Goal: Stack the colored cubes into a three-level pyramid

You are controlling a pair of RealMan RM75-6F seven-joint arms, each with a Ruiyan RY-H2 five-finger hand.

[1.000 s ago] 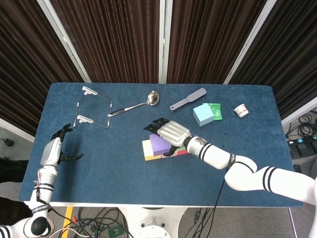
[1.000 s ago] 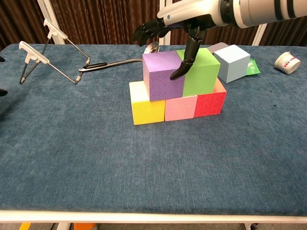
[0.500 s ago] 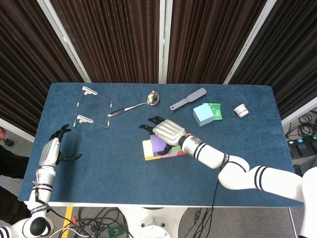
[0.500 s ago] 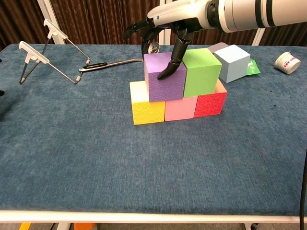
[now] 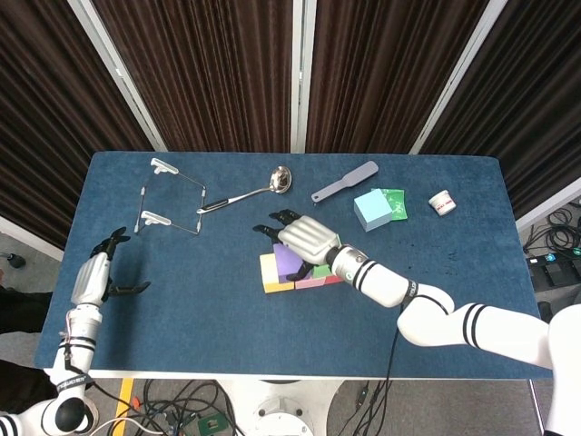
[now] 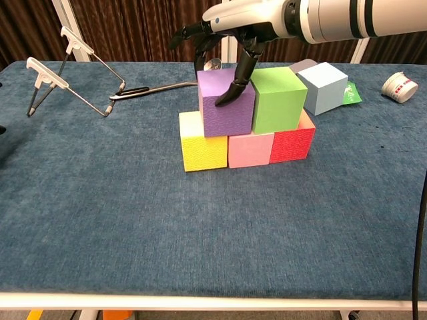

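Lab rig: curtains [image 5: 209,73]; blue-clothed table [image 5: 136,336]; floor cables [image 5: 182,400]

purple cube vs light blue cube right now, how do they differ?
The purple cube sits on the second level, on top of the yellow cube and pink cube; the light blue cube stands on the table, apart from the stack.
The right hand touches the purple cube with a fingertip; nothing touches the light blue cube.
The purple cube is pressed against the green cube; the light blue cube is not.
Both look about the same size.
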